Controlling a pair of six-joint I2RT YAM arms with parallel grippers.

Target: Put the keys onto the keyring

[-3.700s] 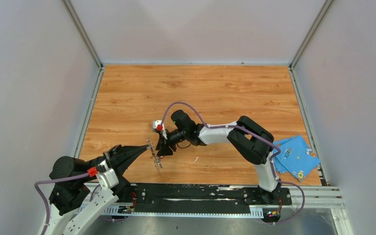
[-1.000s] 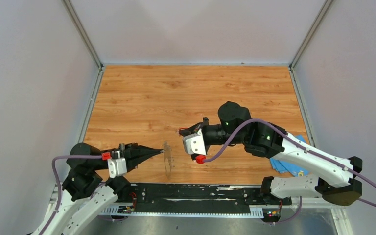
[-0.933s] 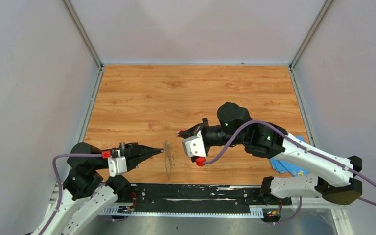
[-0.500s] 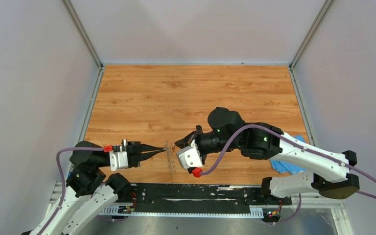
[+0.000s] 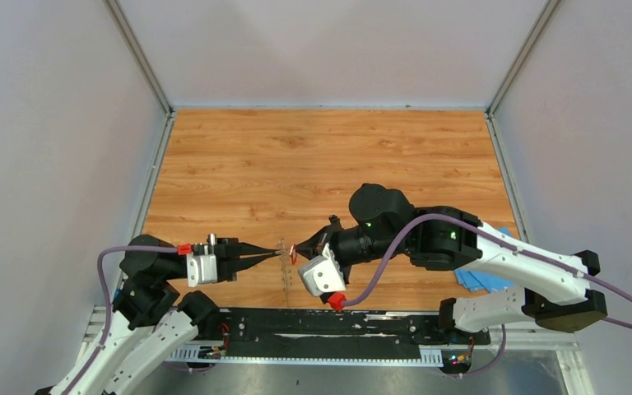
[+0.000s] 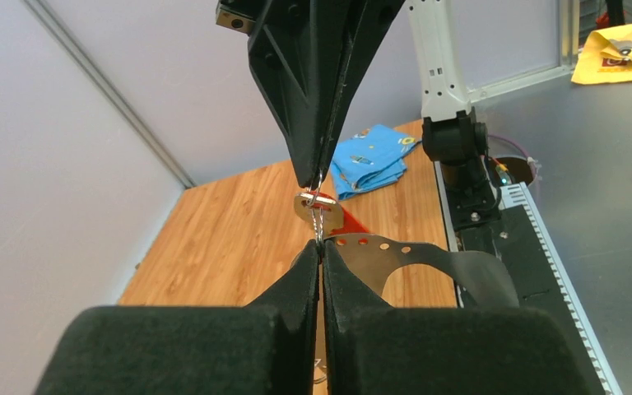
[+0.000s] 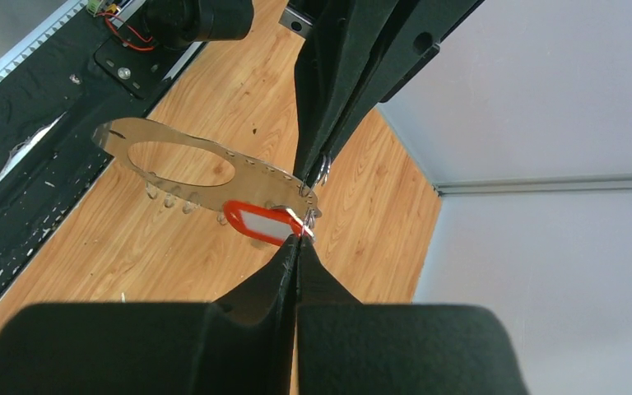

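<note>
The keyring is a thin grey metal ring hanging on edge above the table's near edge. My left gripper is shut on its top rim, its tips pinched beside the row of holes in the keyring. My right gripper comes from the right, tip to tip with the left. It is shut on the metal end of the red-headed key, which lies against the keyring. The red key shows just past my left fingertips.
A blue cloth lies at the table's right near edge, mostly under the right arm, and shows as blue cloth in the left wrist view. The black base rail runs along the near edge. Grey walls enclose the wooden table.
My right gripper has risen with the red key until its tips meet the left gripper's at the keyring. The left gripper has shifted slightly right with the keyring.
</note>
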